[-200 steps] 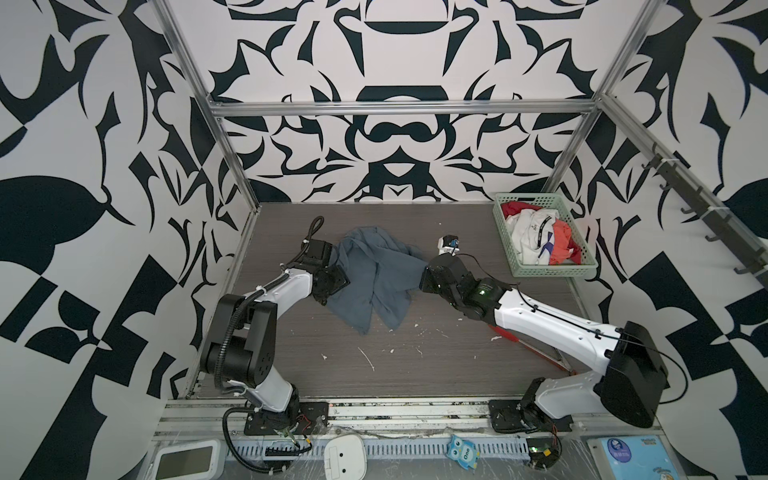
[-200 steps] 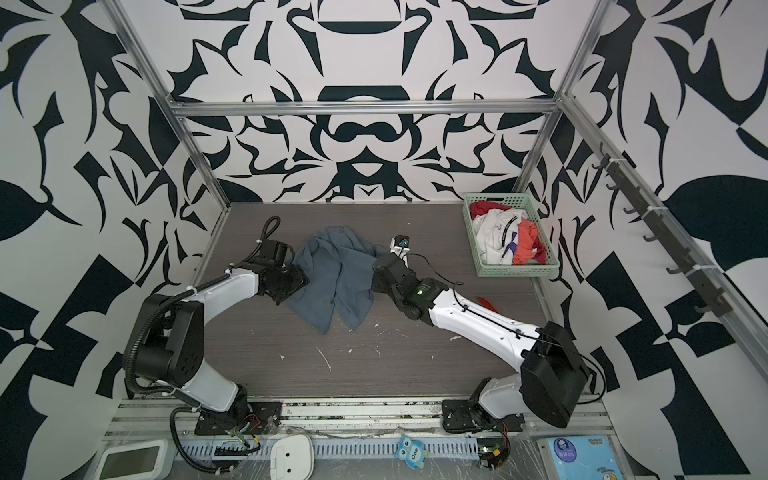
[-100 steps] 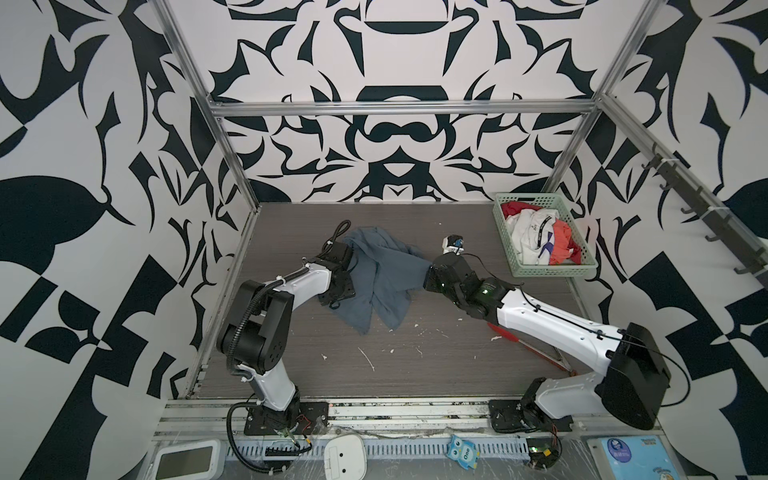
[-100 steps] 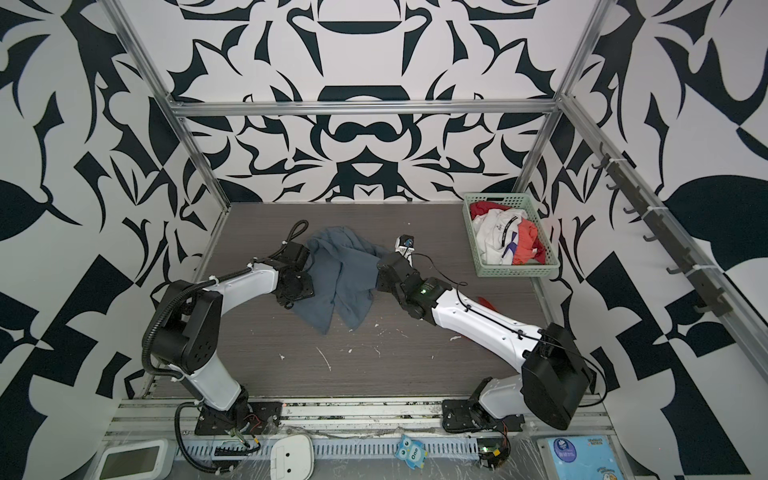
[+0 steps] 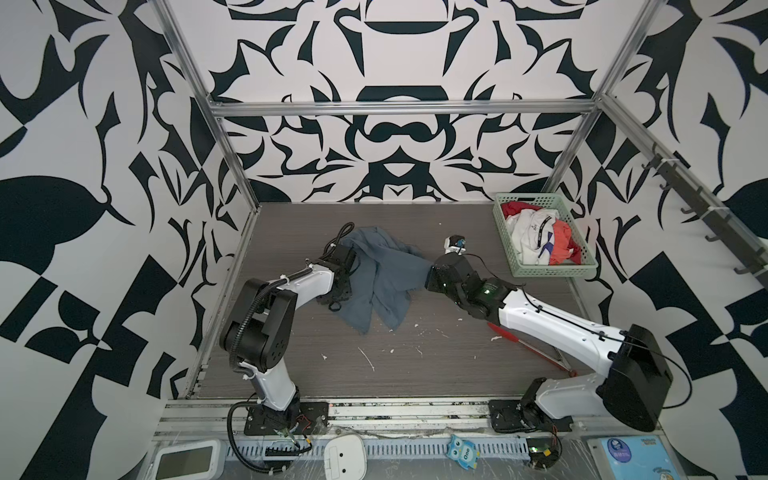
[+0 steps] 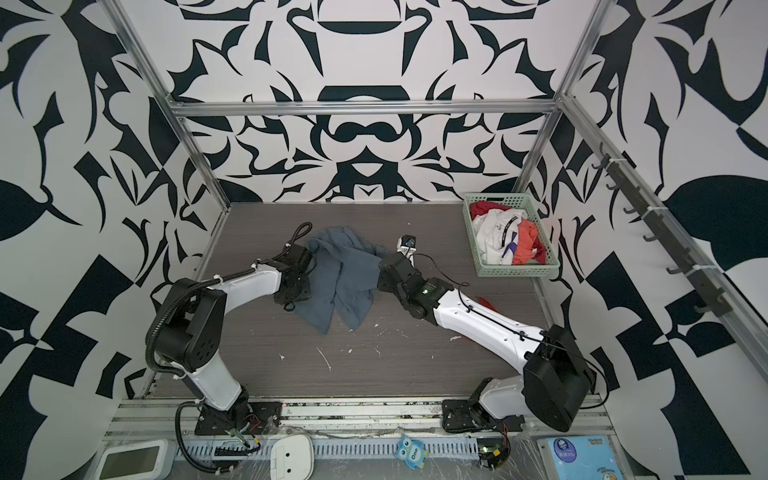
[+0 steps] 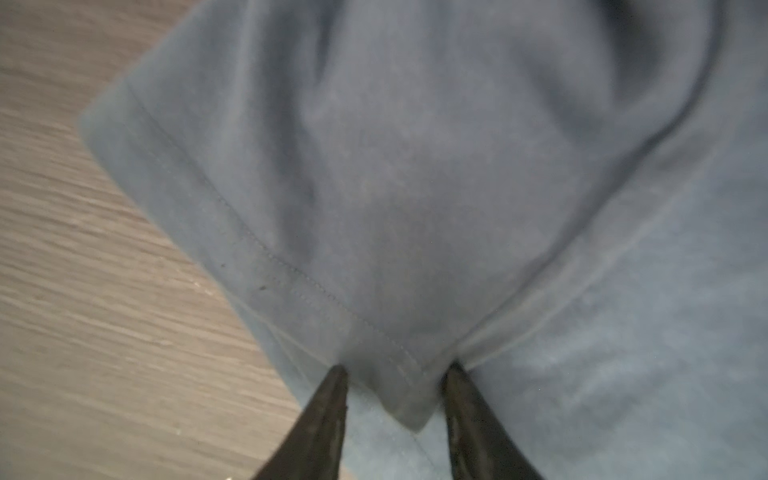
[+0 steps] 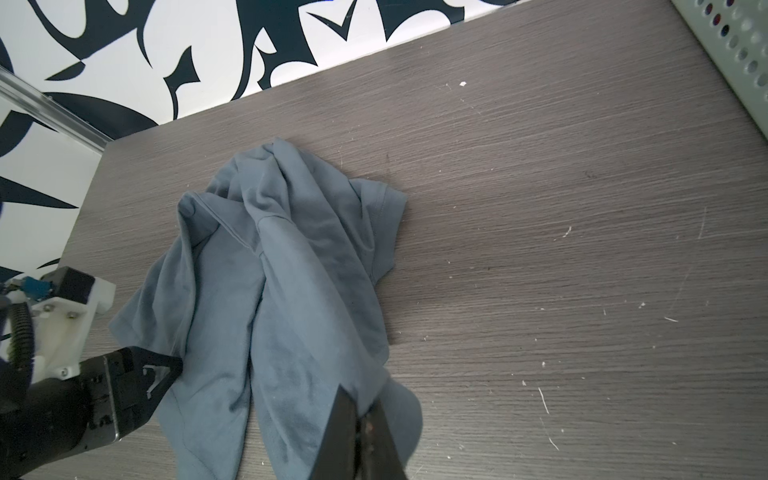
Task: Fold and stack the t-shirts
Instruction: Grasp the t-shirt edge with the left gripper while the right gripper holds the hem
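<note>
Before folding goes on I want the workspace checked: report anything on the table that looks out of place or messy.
White scraps are strewn over the table near the front, and a red stick-like object lies under the right arm; what it is I cannot tell. The blue-grey t-shirt is bunched, not flat.

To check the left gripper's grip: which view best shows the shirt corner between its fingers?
Left wrist view: the blue-grey shirt's hemmed corner lies between the left gripper's parted fingers. The right wrist view shows that gripper sideways; both top views hide the corner.
</note>
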You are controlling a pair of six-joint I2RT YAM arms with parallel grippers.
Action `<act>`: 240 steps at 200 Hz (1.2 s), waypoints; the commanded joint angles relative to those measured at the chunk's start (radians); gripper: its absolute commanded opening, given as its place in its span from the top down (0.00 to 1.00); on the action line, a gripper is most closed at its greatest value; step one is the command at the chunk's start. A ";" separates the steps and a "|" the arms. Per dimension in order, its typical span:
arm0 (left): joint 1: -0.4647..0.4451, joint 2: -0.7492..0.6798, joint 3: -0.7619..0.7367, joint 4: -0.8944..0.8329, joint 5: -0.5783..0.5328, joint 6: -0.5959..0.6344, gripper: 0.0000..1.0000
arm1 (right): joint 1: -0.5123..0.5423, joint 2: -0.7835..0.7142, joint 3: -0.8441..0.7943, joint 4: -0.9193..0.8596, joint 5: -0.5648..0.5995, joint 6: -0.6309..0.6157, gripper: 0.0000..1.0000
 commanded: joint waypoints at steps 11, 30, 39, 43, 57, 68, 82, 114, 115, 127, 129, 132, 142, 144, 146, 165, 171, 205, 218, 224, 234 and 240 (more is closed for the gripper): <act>0.001 0.035 -0.007 -0.008 -0.021 0.013 0.68 | -0.006 -0.046 -0.004 -0.004 0.016 0.006 1.00; 0.002 0.029 -0.012 -0.003 -0.022 0.013 0.85 | -0.008 -0.048 -0.006 -0.004 0.016 0.008 1.00; 0.002 0.022 -0.013 -0.002 -0.022 0.014 0.94 | -0.009 -0.048 -0.005 -0.004 0.015 0.009 1.00; 0.001 0.018 -0.012 -0.003 -0.023 0.015 0.97 | -0.009 -0.048 -0.004 -0.003 0.015 0.009 1.00; 0.003 0.003 -0.011 -0.009 -0.035 0.017 1.00 | -0.010 -0.049 -0.002 0.000 0.014 0.006 1.00; 0.002 -0.011 -0.003 -0.024 -0.041 0.021 1.00 | -0.012 -0.048 0.003 0.002 0.009 0.005 1.00; 0.002 -0.032 0.009 -0.050 -0.042 0.029 1.00 | -0.017 -0.044 0.013 0.002 0.003 -0.004 1.00; 0.002 -0.088 0.019 -0.058 0.025 0.061 0.87 | -0.021 -0.028 0.032 0.009 -0.009 -0.018 1.00; 0.002 -0.088 0.019 -0.058 0.027 0.061 0.87 | -0.021 -0.027 0.032 0.010 -0.009 -0.017 1.00; 0.003 -0.085 0.028 -0.063 0.033 0.066 0.87 | -0.021 -0.020 0.034 0.015 -0.017 -0.017 1.00; 0.003 -0.084 0.030 -0.064 0.034 0.067 0.87 | -0.022 -0.019 0.033 0.015 -0.018 -0.016 1.00; 0.003 -0.081 0.034 -0.065 0.034 0.069 0.87 | -0.022 -0.018 0.032 0.017 -0.019 -0.015 1.00; 0.003 -0.067 0.044 -0.072 0.031 0.074 0.87 | -0.021 -0.016 0.030 0.021 -0.023 -0.011 1.00; 0.003 -0.063 0.047 -0.074 0.031 0.075 0.87 | -0.021 -0.017 0.030 0.021 -0.023 -0.011 1.00; 0.003 -0.061 0.050 -0.076 0.032 0.076 0.87 | -0.021 -0.016 0.028 0.022 -0.023 -0.010 1.00; 0.002 -0.031 0.063 -0.094 0.039 0.088 0.79 | -0.021 -0.018 0.023 0.020 -0.023 -0.009 1.00; 0.003 -0.023 0.063 -0.095 0.042 0.090 0.78 | -0.022 -0.019 0.021 0.019 -0.023 -0.009 1.00; 0.003 0.007 0.054 -0.092 0.047 0.092 0.77 | -0.024 -0.022 0.016 0.018 -0.020 -0.007 1.00; 0.003 0.013 0.053 -0.089 0.046 0.089 0.84 | -0.025 -0.023 0.016 0.018 -0.019 -0.006 1.00; 0.002 0.014 0.051 -0.087 0.043 0.087 0.88 | -0.025 -0.022 0.016 0.018 -0.018 -0.007 1.00; 0.003 0.014 0.054 -0.089 0.033 0.085 0.92 | -0.025 -0.022 0.016 0.016 -0.018 -0.007 1.00; 0.003 0.011 0.053 -0.093 0.025 0.083 0.93 | -0.025 -0.022 0.016 0.017 -0.017 -0.007 1.00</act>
